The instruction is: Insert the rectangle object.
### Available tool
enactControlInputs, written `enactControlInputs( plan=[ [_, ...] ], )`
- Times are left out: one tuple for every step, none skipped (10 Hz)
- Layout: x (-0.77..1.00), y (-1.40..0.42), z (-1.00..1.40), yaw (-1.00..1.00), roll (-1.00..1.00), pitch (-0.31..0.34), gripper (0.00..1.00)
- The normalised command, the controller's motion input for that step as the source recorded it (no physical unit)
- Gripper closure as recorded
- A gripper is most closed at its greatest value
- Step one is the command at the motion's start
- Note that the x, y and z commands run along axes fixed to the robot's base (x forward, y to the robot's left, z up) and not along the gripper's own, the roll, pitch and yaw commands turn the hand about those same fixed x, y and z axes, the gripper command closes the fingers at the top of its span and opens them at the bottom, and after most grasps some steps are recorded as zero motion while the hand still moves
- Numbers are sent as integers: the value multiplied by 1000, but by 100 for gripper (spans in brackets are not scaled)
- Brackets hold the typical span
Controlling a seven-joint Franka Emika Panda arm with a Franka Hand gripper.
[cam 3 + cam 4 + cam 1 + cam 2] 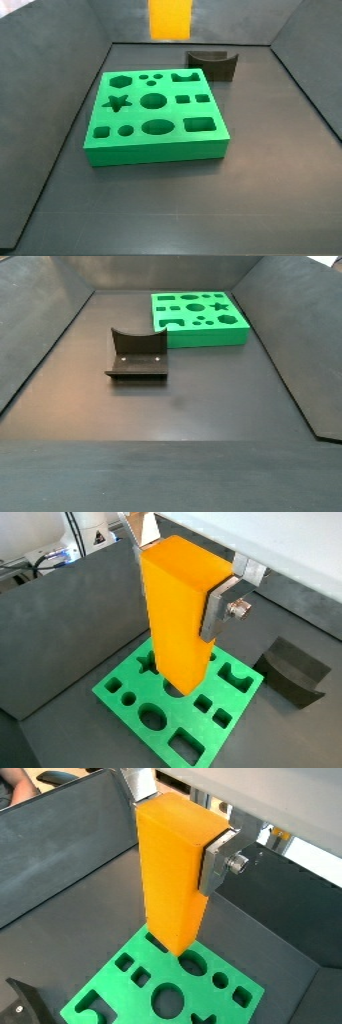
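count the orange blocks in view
1. The block is held upright in the claw, over the board. None lies on the floor or by the fixture.

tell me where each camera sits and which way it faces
Wrist view: on the arm's wrist, looking down along the gripper at the orange block it holds above the green board; one silver finger shows, fixture beside the board.
Wrist view: also on the wrist, same downward look from another angle; block, finger and board show.
Side view: raised beside the table, facing the board; only the block shows at the upper edge.
Side view: raised, looking past the fixture to the board; no gripper or arm.
All views share the board.
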Motion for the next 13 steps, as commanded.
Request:
enactControlInputs(
  plan=[
    [697,-9,-897,269,-136,-44,100],
    [697,-23,-909,266,-130,-40,100],
    [680,0,-846,297,-130,-49,100],
    [643,0,-777,349,-133,-59,100],
    [649,0,-751,326,-63,-36,100],
    [631,-137,-786,280,0,0,100],
    [554,-469,-789,209,234,0,100],
    [266,-554,-631,0,351,0,100],
    [77,-343,-257,-140,437,116,100],
    [0,-29,-89,-126,154,56,100],
    [0,0,-23,0,0,0,100],
    [-260,194,-140,-57,1,-1,100],
    [-254,171,-197,-63,4,0,100]
  ],
)
